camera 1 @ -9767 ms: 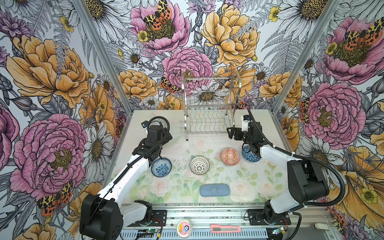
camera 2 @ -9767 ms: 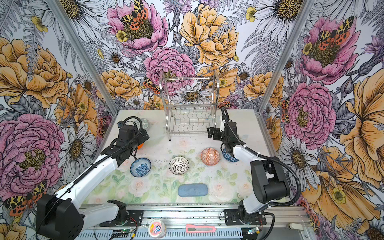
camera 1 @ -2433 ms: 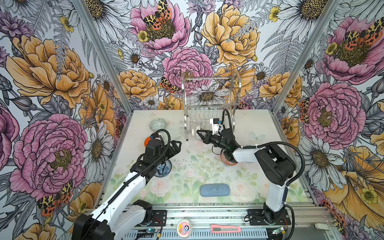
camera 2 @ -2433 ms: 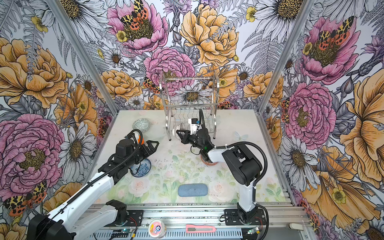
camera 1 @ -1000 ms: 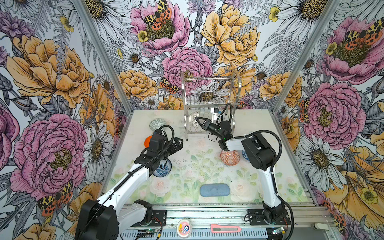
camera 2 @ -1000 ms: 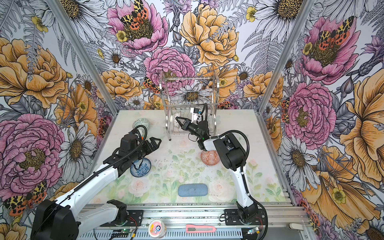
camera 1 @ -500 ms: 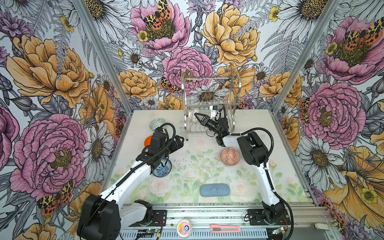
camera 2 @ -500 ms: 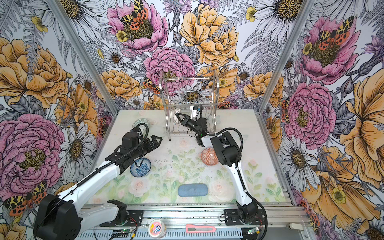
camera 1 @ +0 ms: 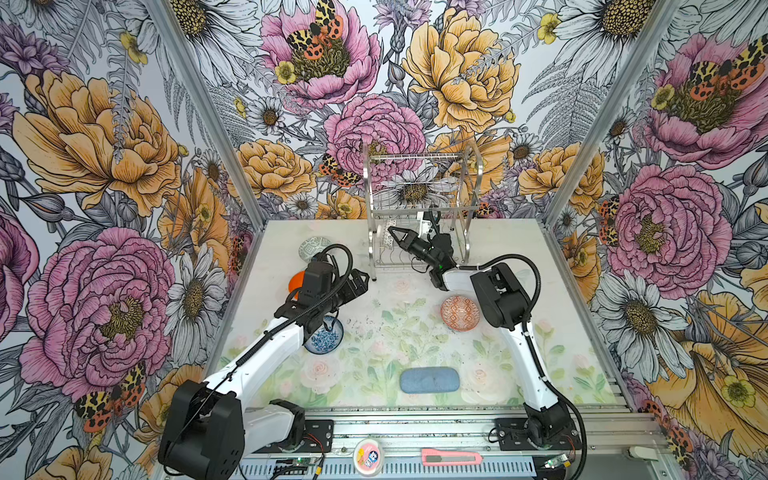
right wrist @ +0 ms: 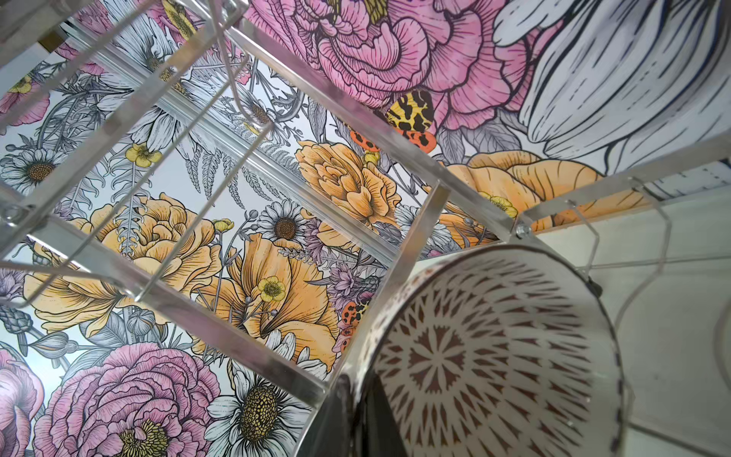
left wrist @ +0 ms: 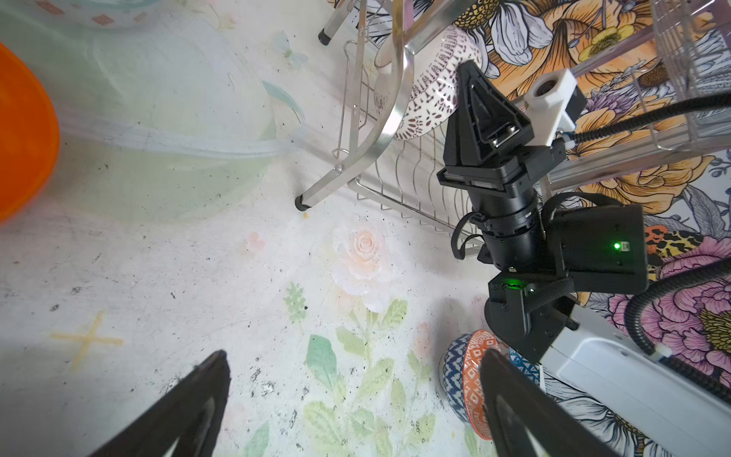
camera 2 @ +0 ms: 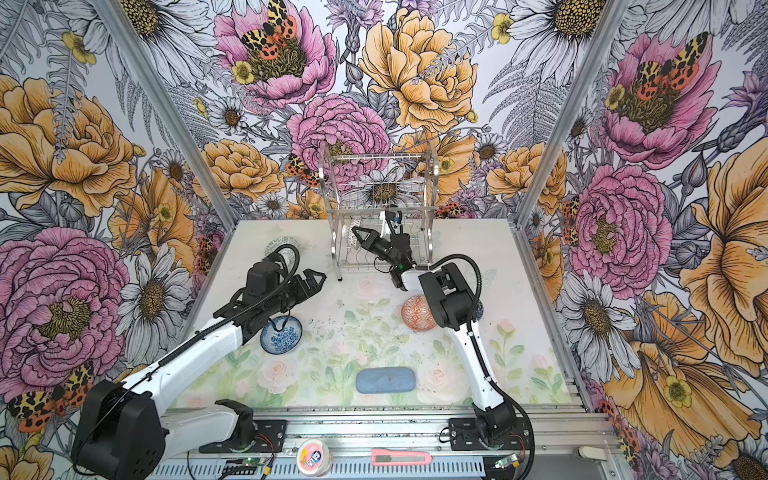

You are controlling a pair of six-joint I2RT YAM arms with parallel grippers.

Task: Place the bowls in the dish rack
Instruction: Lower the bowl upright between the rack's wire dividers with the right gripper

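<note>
Robot test booth: floral-print walls point(camera 1: 124, 145), aluminium rail point(camera 1: 415, 424).

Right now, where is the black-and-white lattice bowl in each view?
Top view: lattice bowl at the dish rack's lower tier, left end.
Top view: same spot.
Left wrist: behind the rack's curved leg.
Right wrist: close up, its patterned inside showing.
Shared landmark: the rack's silver frame.

Shiny metal dish rack point(camera 1: 417, 216); lattice bowl point(right wrist: 494, 356) seemingly glazed.

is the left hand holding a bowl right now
No, the left hand is wide open with nothing in it.
</note>
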